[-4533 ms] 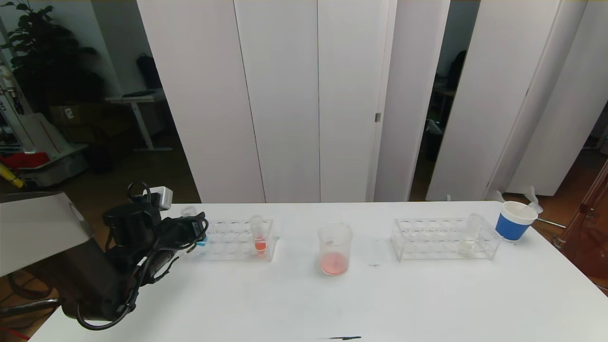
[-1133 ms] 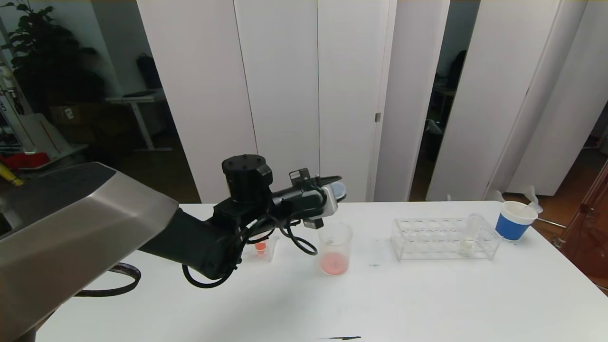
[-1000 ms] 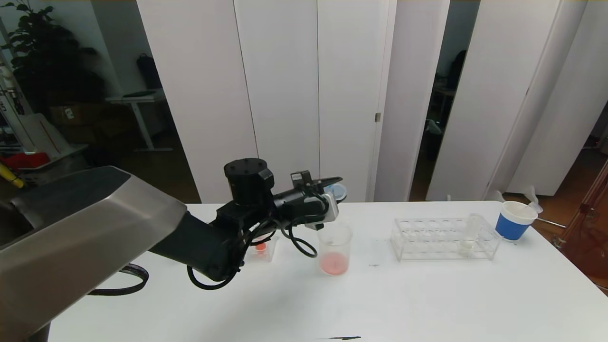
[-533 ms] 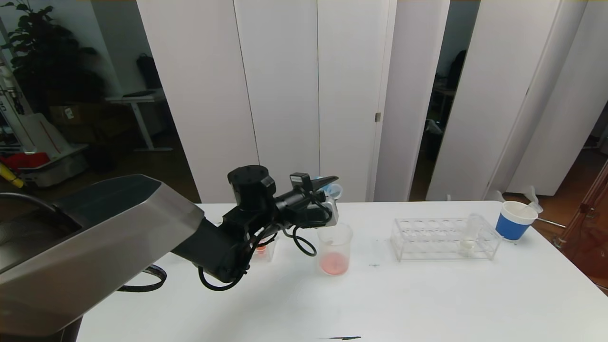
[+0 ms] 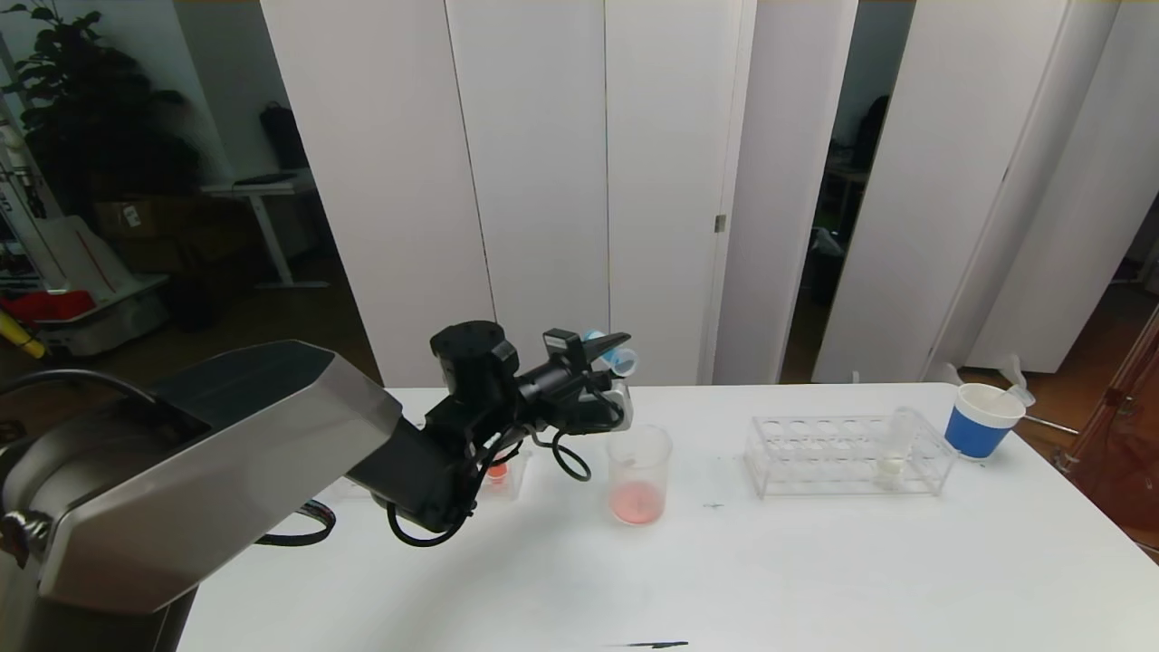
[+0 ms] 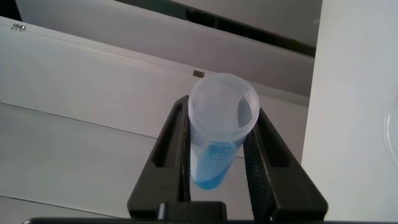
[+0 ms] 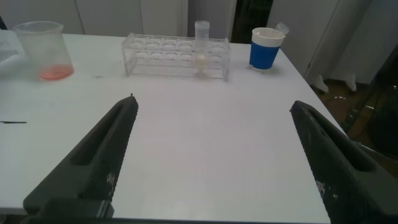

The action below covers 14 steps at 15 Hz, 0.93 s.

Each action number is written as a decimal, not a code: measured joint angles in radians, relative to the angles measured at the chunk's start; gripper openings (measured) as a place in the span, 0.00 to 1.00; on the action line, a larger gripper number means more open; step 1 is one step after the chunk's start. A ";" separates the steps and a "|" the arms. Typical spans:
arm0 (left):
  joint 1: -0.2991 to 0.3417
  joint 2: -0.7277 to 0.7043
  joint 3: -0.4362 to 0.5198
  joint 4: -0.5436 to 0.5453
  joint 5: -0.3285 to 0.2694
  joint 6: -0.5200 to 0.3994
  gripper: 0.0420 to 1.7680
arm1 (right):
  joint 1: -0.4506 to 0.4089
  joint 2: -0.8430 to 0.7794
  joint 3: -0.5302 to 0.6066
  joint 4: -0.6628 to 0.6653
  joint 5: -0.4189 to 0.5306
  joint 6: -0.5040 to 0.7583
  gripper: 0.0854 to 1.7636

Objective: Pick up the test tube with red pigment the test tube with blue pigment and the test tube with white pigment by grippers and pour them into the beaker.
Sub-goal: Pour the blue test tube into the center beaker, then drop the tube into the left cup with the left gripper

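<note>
A: Where are we? Our left gripper (image 5: 608, 355) sits above and just behind the small clear flared-rim beaker (image 5: 638, 474), its two black fingers (image 6: 177, 152) clamped tight on the slim clear test tube with blue pigment (image 6: 219, 134). In the left wrist view the tube's open mouth faces the camera and the sky-blue liquid lies along its lower length.

B: So we judge the blue pour is the step in hand. The beaker has a thin layer of orange-red liquid at its bottom and no blue that we can see. The tube is tipped over, close to level.

A: Next we would bring the tube's mouth over the beaker's rim, then tilt further until the blue runs out. The mouth looks to be a little behind the rim in the head view, so a pour from here could miss.

B: And the white one? The slim clear test tube with white pigment (image 7: 201, 48) stands upright in the clear plastic rack (image 7: 176, 55) on our right, near the blue-and-white paper cup (image 7: 265, 48), well apart from the beaker.

A: Our right gripper (image 7: 217, 158) is low over the white table (image 5: 815, 580), fingers spread wide, holding nothing. One tube with orange-red liquid (image 5: 495, 471) stands in the left-hand rack behind our left arm.
</note>
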 joint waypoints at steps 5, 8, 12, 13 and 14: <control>0.004 0.030 -0.006 -0.068 0.011 0.041 0.31 | 0.000 0.000 0.000 0.000 0.000 0.000 0.99; 0.006 0.043 -0.014 -0.074 0.012 0.041 0.31 | 0.000 0.000 0.000 0.000 0.000 0.000 0.99; 0.005 0.057 -0.019 -0.124 0.012 0.070 0.31 | 0.000 0.000 0.000 0.000 0.000 -0.001 0.99; 0.006 0.059 -0.019 -0.126 0.011 0.070 0.31 | 0.000 0.000 0.000 0.000 0.000 0.000 0.99; 0.005 0.061 -0.020 -0.128 0.011 0.070 0.31 | 0.000 0.000 0.000 0.000 0.000 0.000 0.99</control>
